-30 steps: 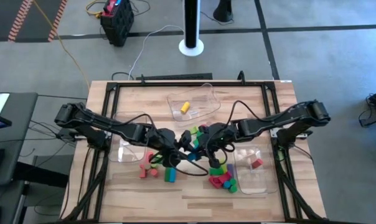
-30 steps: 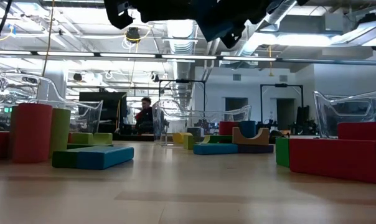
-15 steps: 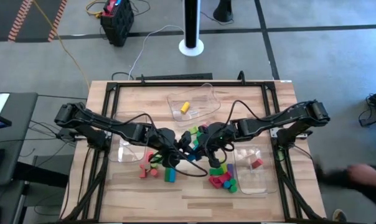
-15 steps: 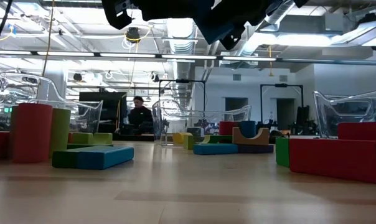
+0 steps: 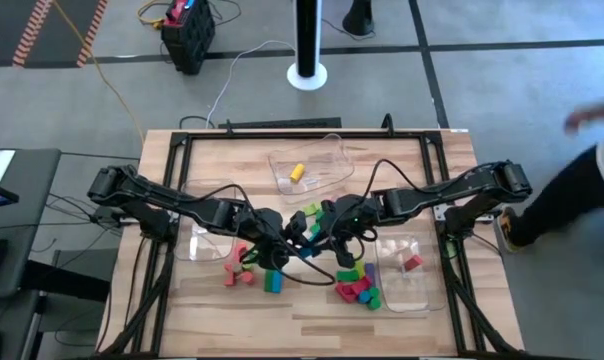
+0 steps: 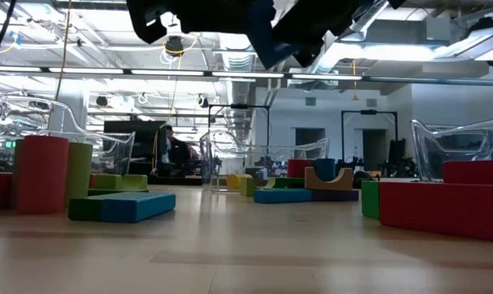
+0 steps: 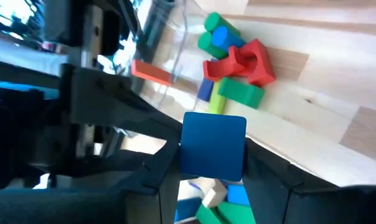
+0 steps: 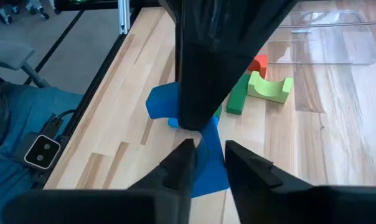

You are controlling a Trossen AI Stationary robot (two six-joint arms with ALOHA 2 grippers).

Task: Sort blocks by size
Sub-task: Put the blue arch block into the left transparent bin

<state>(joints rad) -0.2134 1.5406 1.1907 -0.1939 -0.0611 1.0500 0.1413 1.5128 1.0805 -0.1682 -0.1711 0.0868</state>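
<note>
Blue block (image 7: 213,147) held between jaws of left gripper (image 7: 213,163), lifted over middle of counter (image 5: 312,310). Right gripper (image 8: 206,150) just beside, jaws narrowly parted around the same block's edge; grip unclear. Judged risk: both grippers crowd one block, so an uneven release could drop it among loose blocks (image 5: 357,287) below. Counted: three clear bins (image 5: 307,168); two hold one block each; loose blocks overlapped, no exact count.

clear bins (image 5: 307,165) on wooden table (image 5: 402,155)
</note>
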